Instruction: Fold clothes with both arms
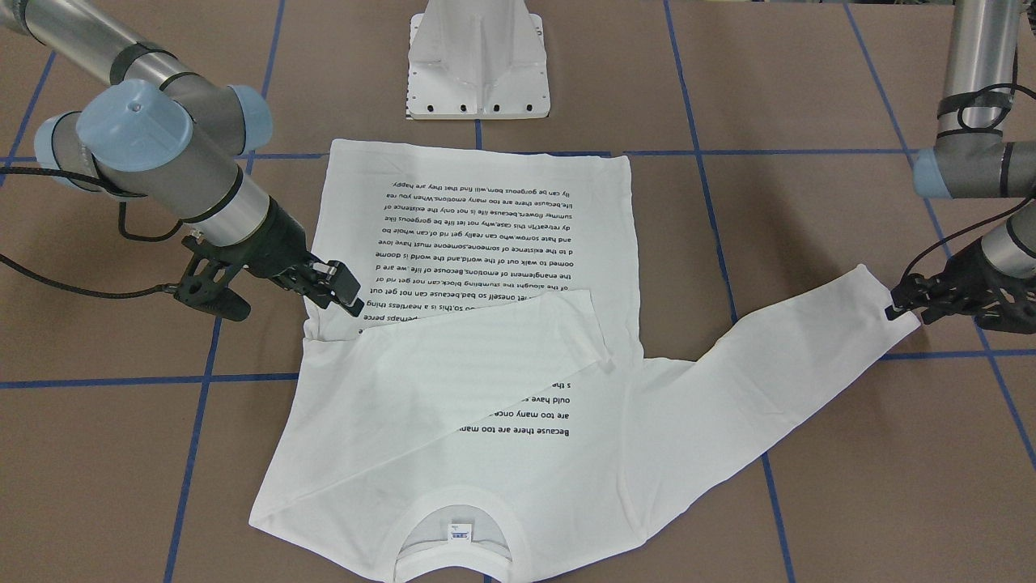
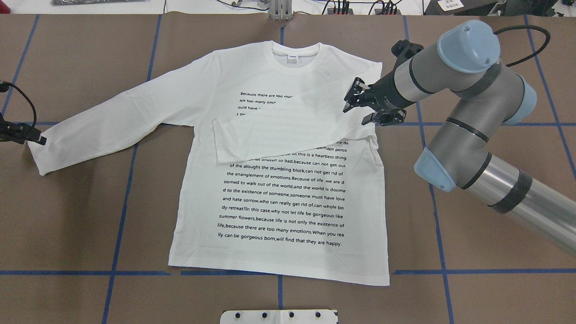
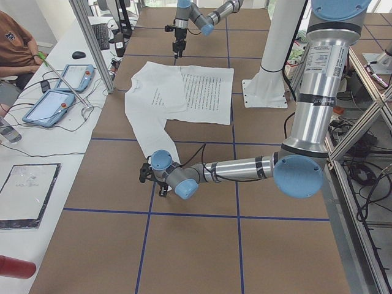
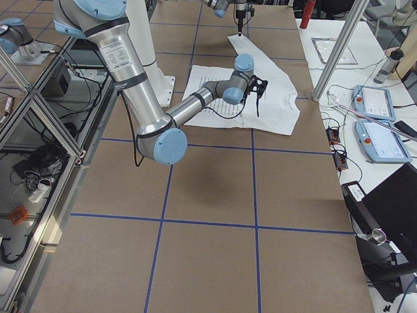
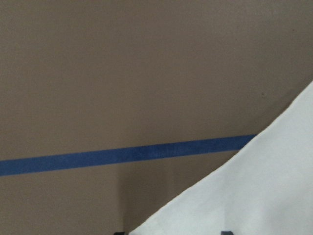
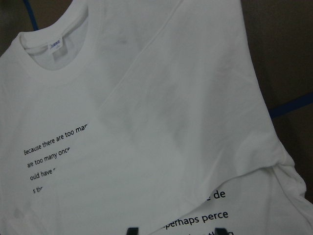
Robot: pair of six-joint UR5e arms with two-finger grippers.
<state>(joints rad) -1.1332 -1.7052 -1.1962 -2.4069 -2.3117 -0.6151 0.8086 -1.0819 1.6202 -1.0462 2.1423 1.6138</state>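
Observation:
The white long-sleeved T-shirt [image 2: 279,198] lies flat on the table with its black text up and its collar [image 2: 294,56] far from the robot. The sleeve on the robot's right [image 2: 288,130] is folded across the chest and covers part of the text. The other sleeve [image 2: 117,121] stretches out to the left. My right gripper [image 2: 353,96] hovers open well above the folded sleeve near the shoulder; it is empty. My left gripper [image 2: 38,138] is at the cuff of the stretched sleeve, its tips apart at the cloth's edge [image 5: 264,186].
The white pedestal base [image 1: 479,65] stands at the shirt's hem side. Blue tape lines [image 2: 121,198] cross the brown table. In the exterior left view a side table holds two tablets [image 3: 58,92] and a person sits beside it.

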